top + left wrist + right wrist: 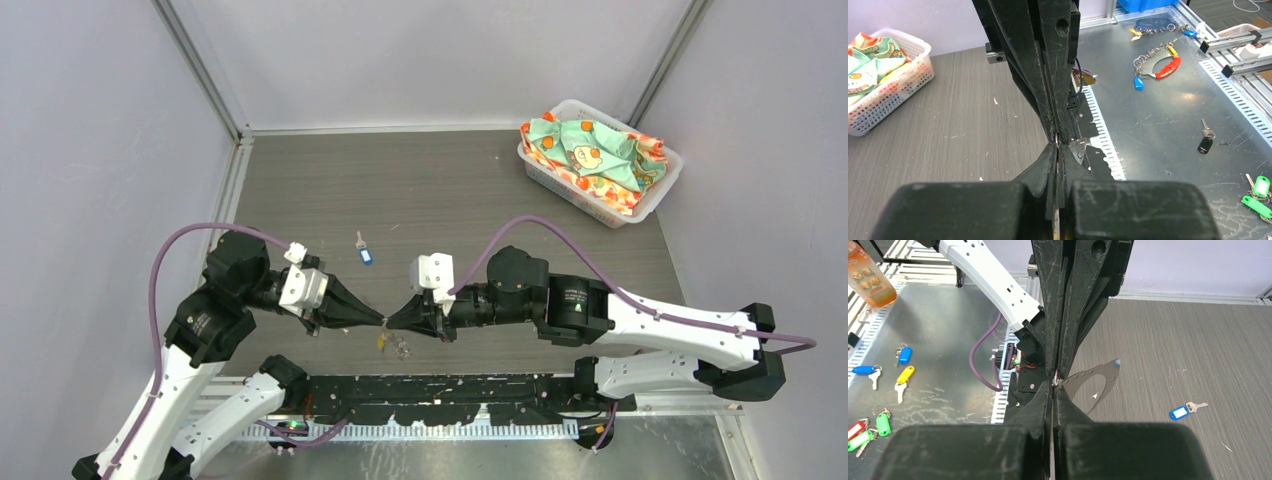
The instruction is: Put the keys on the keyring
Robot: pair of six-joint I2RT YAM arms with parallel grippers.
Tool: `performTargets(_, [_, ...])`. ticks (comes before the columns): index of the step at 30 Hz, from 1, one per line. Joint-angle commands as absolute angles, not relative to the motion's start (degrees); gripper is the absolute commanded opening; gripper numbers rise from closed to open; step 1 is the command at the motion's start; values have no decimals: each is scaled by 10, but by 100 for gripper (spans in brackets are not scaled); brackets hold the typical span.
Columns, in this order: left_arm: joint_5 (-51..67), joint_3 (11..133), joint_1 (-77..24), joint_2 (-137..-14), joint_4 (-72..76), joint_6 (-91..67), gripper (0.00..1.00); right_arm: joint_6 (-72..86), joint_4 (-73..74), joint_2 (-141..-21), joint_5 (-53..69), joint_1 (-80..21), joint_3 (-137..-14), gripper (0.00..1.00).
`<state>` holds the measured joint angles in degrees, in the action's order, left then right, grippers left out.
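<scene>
A white basket (549, 179) in the worktop's (450, 190) far right corner holds folded patterned cloth (590, 150). Both the left claw (378, 320) and right claw (392, 322) are pressed together, tips meeting above the near edge. Just below them are the yellow key (380, 343) and a small silvery keyring (402, 347); whether either is pinched is unclear. The blue key (365, 254) lies apart, farther back.

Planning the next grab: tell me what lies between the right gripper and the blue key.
A curved grey metal plate with holes, then bare grey table, separate the right gripper from the blue key, as the right wrist view shows.
</scene>
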<state>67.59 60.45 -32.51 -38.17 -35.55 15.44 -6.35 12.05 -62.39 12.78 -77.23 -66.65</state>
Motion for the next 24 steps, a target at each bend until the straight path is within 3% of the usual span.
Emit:
performTargets(1, [676,607,-327,-377,-324,147,0,-58,125,-614,129,-771,-697,1])
performTargets(2, [672,606,-327,-377,-324,140,2,-57,127,-612,127,-772,-698,1])
performTargets(5, [667,605,-327,-377,-337,127,29,-56,135,-610,121,-771,-701,1])
performTargets(8, [670,598,-327,-373,-359,132,39,-55,143,-612,121,-772,-708,1])
performTargets(12, [655,588,-327,-365,-371,137,39,-54,155,-619,126,-772,-717,1])
performTargets(17, [636,581,-326,-363,-376,135,31,-54,165,-624,127,-772,-725,1])
performTargets(24, [648,583,-327,-375,-375,132,31,-59,179,-633,130,-772,-739,1])
